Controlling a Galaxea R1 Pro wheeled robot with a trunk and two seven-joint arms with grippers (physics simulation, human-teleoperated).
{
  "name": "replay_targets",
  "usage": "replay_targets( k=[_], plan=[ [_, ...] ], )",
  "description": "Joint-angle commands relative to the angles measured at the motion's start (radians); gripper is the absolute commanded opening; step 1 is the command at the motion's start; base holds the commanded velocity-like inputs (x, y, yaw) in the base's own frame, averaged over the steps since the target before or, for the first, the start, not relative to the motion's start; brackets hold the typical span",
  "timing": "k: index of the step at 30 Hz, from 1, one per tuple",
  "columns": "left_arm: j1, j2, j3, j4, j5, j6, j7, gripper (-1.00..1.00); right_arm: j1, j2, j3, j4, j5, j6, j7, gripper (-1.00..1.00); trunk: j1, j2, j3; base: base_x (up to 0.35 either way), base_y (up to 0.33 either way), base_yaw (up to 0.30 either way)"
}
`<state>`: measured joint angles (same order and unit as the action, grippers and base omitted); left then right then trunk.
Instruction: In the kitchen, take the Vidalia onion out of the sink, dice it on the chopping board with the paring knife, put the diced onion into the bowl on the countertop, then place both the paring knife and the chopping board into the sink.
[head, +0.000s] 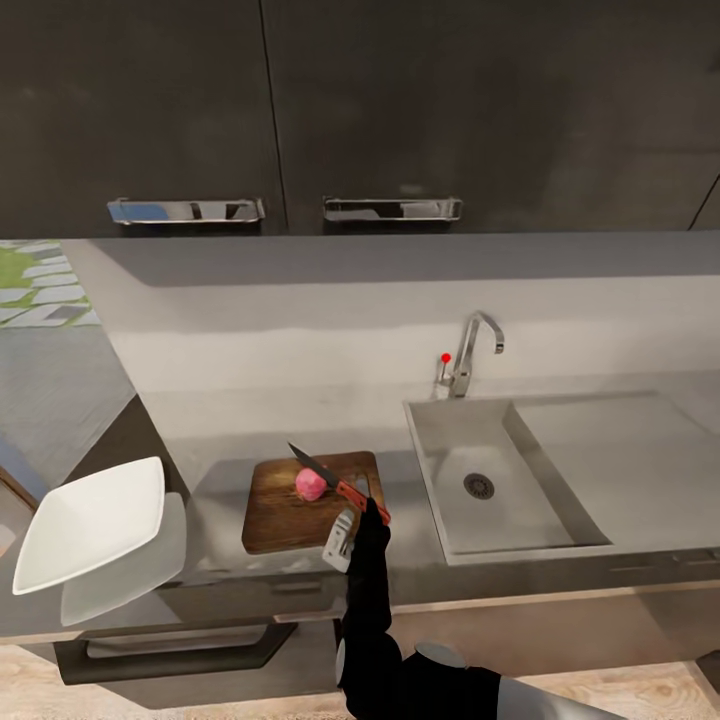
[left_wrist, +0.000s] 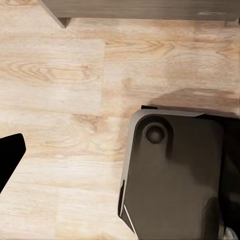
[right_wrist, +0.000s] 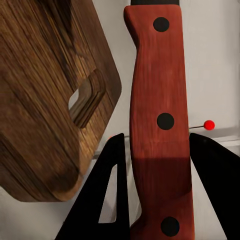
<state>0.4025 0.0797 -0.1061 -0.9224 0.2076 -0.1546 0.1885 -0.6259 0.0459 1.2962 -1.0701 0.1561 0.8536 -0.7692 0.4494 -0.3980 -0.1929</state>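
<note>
- Right jaws (right_wrist: 157, 190) clenched on the paring knife (right_wrist: 160, 115): I see a black finger (right_wrist: 112, 200) on each side of the red-orange handle, three dark rivets along it.
- From the head view, my right gripper (head: 372, 512) sits at the counter's front edge, holding the knife (head: 335, 480) by the handle end; the dark blade slants up and away, its tip over the chopping board (head: 290, 500).
- Vidalia onion (head: 310, 484) rests whole on the board, pinkish-red, right beside the blade; I cannot tell whether the two touch.
- Board lies flat on the counter (head: 220, 450), slot handle toward the sink side; the right wrist view shows that slot (right_wrist: 85, 97) just beside the knife handle.
- Sink (head: 470, 480) is to the right of the board, round drain in the basin, flat drainer beyond, chrome tap (head: 470, 355) with a red knob (head: 446, 357) behind.
- Bowl (head: 90, 520), white and square, is well apart to the left, at the counter's left end, tilted in my view.
- Dark upper cabinets (head: 300, 100) with two chrome handles hang over the counter.
- Left wrist camera looks down at the light wooden floor (left_wrist: 55, 125) and a dark part of the robot's base (left_wrist: 175, 175); left jaws' state I cannot tell.
</note>
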Motion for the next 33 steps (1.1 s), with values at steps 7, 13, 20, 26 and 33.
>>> replay_targets(
  k=[7, 13, 20, 26, 33],
  plan=[
    [0.0, 0.002, -0.006, -0.001, 0.01, -0.003, 0.008, 1.0, -0.001, 0.0, 0.002, 0.0, -0.001, 0.005, -0.004, -1.0, 0.001, -0.002, -0.011, 0.0, 0.0, 0.0],
    [0.0, 0.002, -0.006, -0.001, 0.01, -0.003, 0.008, 1.0, -0.001, -0.003, 0.002, 0.0, 0.002, 0.004, -0.007, -1.0, 0.001, -0.002, -0.015, 0.0, 0.0, 0.0],
    [0.0, 0.002, -0.006, -0.001, 0.01, -0.003, 0.008, 1.0, -0.001, -0.003, 0.002, -0.001, 0.002, 0.004, -0.007, -1.0, 0.001, -0.002, -0.015, 0.0, 0.0, 0.0],
    [0.0, 0.002, -0.006, -0.001, 0.009, -0.003, 0.008, 1.0, -0.001, -0.003, 0.002, -0.001, 0.002, 0.004, -0.007, -1.0, 0.001, -0.002, -0.015, 0.0, 0.0, 0.0],
    [0.0, 0.002, -0.006, -0.001, 0.01, -0.003, 0.008, 1.0, -0.001, -0.004, 0.002, 0.0, 0.002, 0.004, -0.007, -1.0, 0.001, -0.002, -0.015, 0.0, 0.0, 0.0]
  ],
)
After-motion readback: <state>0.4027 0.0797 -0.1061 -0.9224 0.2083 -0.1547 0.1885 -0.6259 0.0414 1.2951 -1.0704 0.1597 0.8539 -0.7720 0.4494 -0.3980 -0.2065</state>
